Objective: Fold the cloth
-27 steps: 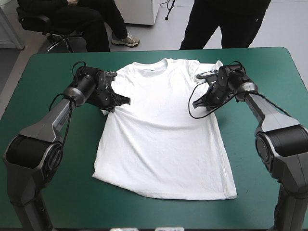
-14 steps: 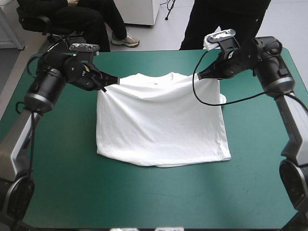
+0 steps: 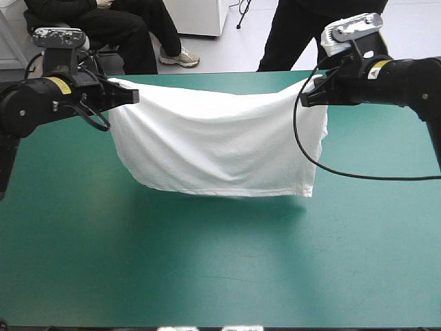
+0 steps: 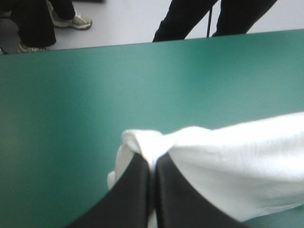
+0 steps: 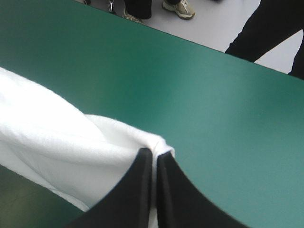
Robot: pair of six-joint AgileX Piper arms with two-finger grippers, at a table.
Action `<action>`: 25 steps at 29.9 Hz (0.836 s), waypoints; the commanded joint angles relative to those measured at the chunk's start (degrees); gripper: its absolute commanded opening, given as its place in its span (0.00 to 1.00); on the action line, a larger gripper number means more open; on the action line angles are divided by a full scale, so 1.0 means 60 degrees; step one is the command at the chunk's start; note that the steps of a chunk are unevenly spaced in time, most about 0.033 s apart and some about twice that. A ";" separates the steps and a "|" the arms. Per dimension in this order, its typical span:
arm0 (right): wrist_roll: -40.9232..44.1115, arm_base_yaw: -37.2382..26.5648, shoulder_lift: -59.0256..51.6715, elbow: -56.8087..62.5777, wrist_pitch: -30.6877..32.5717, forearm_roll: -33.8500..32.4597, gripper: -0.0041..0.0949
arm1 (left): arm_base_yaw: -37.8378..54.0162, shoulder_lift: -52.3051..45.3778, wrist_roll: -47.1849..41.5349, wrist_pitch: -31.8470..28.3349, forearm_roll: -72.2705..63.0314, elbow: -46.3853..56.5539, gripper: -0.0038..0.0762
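The white T-shirt (image 3: 217, 141) hangs in the air as a sagging sheet stretched between both grippers, its lower edge just above the teal-green table. My left gripper (image 3: 132, 96) is shut on the shirt's left upper corner, and the right gripper (image 3: 305, 98) is shut on the right upper corner. In the left wrist view the black fingers (image 4: 137, 190) meet in a point with a bunch of the T-shirt (image 4: 228, 166) pinched at the left gripper (image 4: 152, 161). The right wrist view shows the right gripper (image 5: 154, 154) likewise pinching a fold of the T-shirt (image 5: 57, 142).
The teal-green table (image 3: 220, 262) spreads wide below and in front of the hanging shirt. Its far edge (image 3: 207, 74) runs just behind the raised grippers.
Both arms have risen and spread apart, lifting the T-shirt from lying flat on the table to hanging free between them.
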 commanded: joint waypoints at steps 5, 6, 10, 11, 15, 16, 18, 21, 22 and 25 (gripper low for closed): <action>-0.0002 -0.0076 -0.1266 -0.0324 -0.0537 0.0365 0.02 | -0.0017 -0.1324 0.0062 -0.0540 -0.0333 -0.0301 0.03; -0.0037 -0.0076 -0.1340 -0.0324 -0.0556 0.0386 0.02 | -0.0017 -0.1399 0.0062 -0.0540 -0.0351 -0.0301 0.03; -0.0037 -0.0076 -0.1448 -0.0324 -0.0737 0.0386 0.02 | -0.0017 -0.1477 0.0062 -0.0607 -0.0373 -0.0301 0.03; -0.0037 -0.0076 -0.1448 -0.0324 -0.0807 0.0386 0.02 | -0.0017 -0.1477 0.0062 -0.0672 -0.0373 -0.0301 0.03; -0.0087 -0.0076 -0.1264 -0.0324 -0.1376 0.0330 0.02 | -0.0017 -0.1211 -0.0002 -0.1126 -0.0373 -0.0301 0.03; -0.0087 -0.0076 -0.1171 -0.0324 -0.1610 0.0280 0.02 | -0.0017 -0.1101 -0.0002 -0.1315 -0.0373 -0.0301 0.03; -0.0087 -0.0076 -0.0979 -0.0324 -0.2118 0.0181 0.02 | -0.0017 -0.0809 -0.0095 -0.1786 -0.0373 -0.0301 0.03; -0.0087 -0.0076 -0.0655 -0.0324 -0.2711 -0.0041 0.02 | -0.0017 -0.0420 -0.0095 -0.2508 -0.0373 -0.0301 0.03; -0.0087 -0.0076 -0.0519 -0.0324 -0.2905 -0.0100 0.02 | -0.0017 -0.0220 -0.0095 -0.2911 -0.0388 -0.0301 0.03; 0.0069 -0.0076 -0.0101 -0.0332 -0.3625 -0.0645 0.02 | -0.0017 0.0170 -0.0095 -0.3953 -0.0350 -0.0301 0.03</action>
